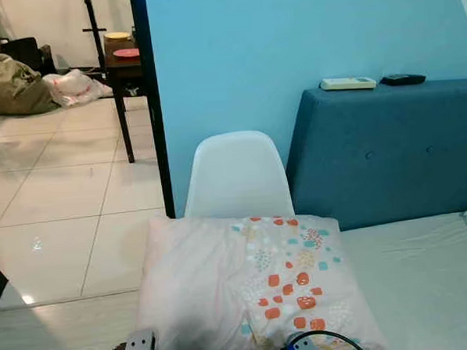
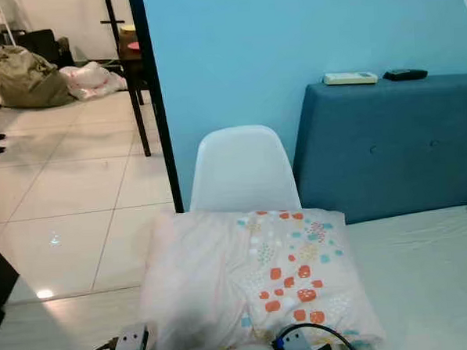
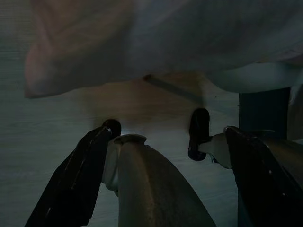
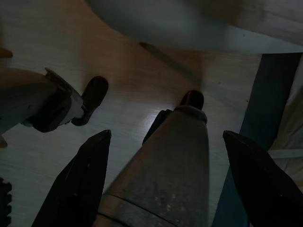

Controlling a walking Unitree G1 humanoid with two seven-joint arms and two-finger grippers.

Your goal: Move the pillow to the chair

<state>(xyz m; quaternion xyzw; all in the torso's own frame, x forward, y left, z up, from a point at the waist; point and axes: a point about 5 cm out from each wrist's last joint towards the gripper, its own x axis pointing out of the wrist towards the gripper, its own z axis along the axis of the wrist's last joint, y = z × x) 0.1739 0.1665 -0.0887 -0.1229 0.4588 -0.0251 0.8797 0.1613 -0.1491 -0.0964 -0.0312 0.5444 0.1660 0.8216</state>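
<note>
A pale pink pillow [image 1: 247, 284] with orange and blue spots lies on the white chair, just in front of me. It rests on the chair's seat, beyond both wrists [image 1: 138, 348] at the bottom of the eye views. Directly behind it stands the chair's back [image 1: 237, 175]; the pillow hides the seat. In the left wrist view the left gripper [image 3: 166, 133] points down at the floor, open, with the pillow's edge beyond it. The right gripper [image 4: 166, 135] is likewise open over the floor, nothing between its fingers [image 4: 80, 179].
A bed [image 1: 427, 282] with a blue headboard [image 1: 389, 151] lies to the right, with a white remote [image 1: 348, 83] and a black object [image 1: 402, 78] on top. A blue wall [image 1: 289, 46] backs the chair. On the left are tiled floor [image 1: 62, 200], a dark table [image 1: 123, 79] and bags [image 1: 9, 85].
</note>
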